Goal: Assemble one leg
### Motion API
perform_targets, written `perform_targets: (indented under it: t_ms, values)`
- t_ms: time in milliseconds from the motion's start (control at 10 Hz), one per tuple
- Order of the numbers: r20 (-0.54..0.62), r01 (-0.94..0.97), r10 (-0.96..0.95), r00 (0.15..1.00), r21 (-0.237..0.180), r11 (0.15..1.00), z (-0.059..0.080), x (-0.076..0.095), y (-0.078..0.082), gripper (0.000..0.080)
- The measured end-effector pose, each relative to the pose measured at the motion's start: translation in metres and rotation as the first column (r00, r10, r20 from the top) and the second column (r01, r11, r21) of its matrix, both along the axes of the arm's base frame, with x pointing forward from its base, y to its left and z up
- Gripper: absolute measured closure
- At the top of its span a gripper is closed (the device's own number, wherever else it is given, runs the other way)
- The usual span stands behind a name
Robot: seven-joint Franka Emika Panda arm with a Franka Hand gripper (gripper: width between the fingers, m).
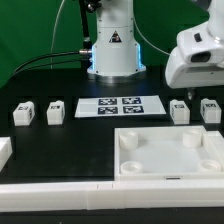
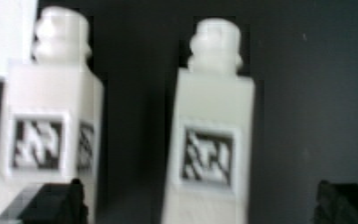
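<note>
At the frame's right the gripper (image 1: pixel 188 94) hung over two legs (image 1: pixel 180 111), jaws spread wide, seemingly straddling one leg (image 2: pixel 215 120).

— Exterior view: bright, even, sharp?
— Mostly; washed-out whites on large white square plastic tray (image 1: pixel 170 152), faint shadows on black surface (image 1: pixel 60 140).
— Wrist view?
— Dimmer, blurred; smeared small white plastic blocky posts (image 2: pixel 220 110).

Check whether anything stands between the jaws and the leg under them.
Nothing visible does. In the wrist view the leg lies within the open gap of the jaws. A second leg lies beside it, apart; one jaw overlaps its tagged end in the picture, so it might catch there.
</note>
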State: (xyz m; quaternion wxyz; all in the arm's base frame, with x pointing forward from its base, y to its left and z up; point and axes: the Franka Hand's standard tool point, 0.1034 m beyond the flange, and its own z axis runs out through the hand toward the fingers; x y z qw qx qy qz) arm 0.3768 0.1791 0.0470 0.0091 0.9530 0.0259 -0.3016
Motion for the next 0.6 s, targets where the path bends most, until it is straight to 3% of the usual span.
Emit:
perform_targets:
  t_ms: [300, 600]
  values:
    - [-0.282, -0.026, 0.017, 0.959, -0.03, 0.999, -0.0054, -0.001, 0.0037, 0.015]
    - [-0.269, -0.025, 0.018, 0.963, -0.025, 0.999, -0.0102, 0.001, 0.0066, 0.015]
